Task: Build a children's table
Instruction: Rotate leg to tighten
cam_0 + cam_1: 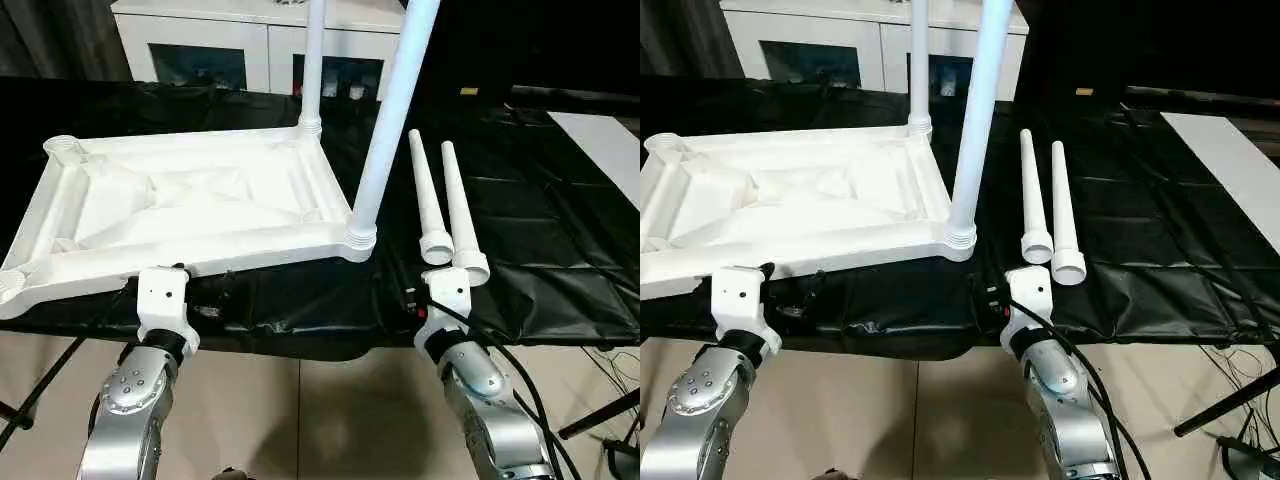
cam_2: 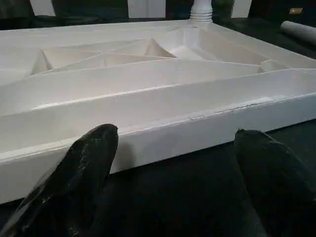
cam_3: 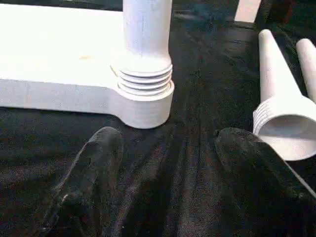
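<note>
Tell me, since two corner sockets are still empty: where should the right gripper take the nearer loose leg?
Probably mid-shaft, from above. The loose leg lies flat beside its twin, tapering away from its threaded end; the open right gripper sits near that end.

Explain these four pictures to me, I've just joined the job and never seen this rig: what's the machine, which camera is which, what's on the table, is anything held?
This is a humanoid robot with two silver arms. The two wide pictures come from its head; the two close ones look along each wrist's black fingers. On the black-covered table the white tabletop lies upside down with two legs already standing in its right-hand corner sockets. Two loose legs lie beside it. The left gripper faces the tabletop's near edge; the right gripper faces the near fitted corner. Both are open and hold nothing.
</note>
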`<state>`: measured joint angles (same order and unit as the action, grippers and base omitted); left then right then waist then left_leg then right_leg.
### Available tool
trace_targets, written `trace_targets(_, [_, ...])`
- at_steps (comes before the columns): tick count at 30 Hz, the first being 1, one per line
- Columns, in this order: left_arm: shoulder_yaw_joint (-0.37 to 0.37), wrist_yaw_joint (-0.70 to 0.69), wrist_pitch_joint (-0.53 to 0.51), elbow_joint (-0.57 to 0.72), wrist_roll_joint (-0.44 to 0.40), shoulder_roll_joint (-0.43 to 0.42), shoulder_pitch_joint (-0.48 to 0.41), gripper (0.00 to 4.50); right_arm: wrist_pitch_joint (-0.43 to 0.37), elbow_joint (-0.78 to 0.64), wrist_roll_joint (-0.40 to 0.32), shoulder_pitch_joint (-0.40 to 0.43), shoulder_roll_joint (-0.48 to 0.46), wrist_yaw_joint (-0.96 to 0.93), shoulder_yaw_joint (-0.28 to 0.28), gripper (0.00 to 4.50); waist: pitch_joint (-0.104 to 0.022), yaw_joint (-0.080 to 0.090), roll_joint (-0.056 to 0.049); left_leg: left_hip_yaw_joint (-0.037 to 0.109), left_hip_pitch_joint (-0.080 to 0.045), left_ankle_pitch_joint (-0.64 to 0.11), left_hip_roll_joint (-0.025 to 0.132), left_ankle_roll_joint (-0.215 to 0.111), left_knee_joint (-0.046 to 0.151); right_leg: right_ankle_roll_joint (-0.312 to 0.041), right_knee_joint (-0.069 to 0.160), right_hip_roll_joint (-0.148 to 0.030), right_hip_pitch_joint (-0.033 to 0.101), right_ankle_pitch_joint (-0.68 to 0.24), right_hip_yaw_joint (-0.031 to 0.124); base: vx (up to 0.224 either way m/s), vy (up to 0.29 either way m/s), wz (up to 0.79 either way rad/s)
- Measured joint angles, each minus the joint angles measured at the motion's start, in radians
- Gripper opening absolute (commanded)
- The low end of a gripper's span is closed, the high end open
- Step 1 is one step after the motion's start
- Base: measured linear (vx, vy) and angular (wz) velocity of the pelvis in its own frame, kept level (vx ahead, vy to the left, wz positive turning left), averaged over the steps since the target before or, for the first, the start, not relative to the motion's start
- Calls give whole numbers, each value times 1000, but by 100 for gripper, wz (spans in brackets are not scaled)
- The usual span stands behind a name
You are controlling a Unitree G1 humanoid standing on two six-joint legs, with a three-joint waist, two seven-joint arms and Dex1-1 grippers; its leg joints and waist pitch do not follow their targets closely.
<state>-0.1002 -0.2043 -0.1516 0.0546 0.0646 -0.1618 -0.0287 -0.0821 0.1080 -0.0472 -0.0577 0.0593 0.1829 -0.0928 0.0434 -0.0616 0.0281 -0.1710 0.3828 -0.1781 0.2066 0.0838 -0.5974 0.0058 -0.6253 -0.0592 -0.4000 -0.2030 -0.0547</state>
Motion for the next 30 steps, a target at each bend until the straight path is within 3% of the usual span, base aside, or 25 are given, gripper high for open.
trace_targets(30, [0,0,0,0,0,0,0,419,0,0,0,0,0,0,0,332,0,0,0,0,0,0,0,0,0,0,0,0,0,0,0,0,0,0])
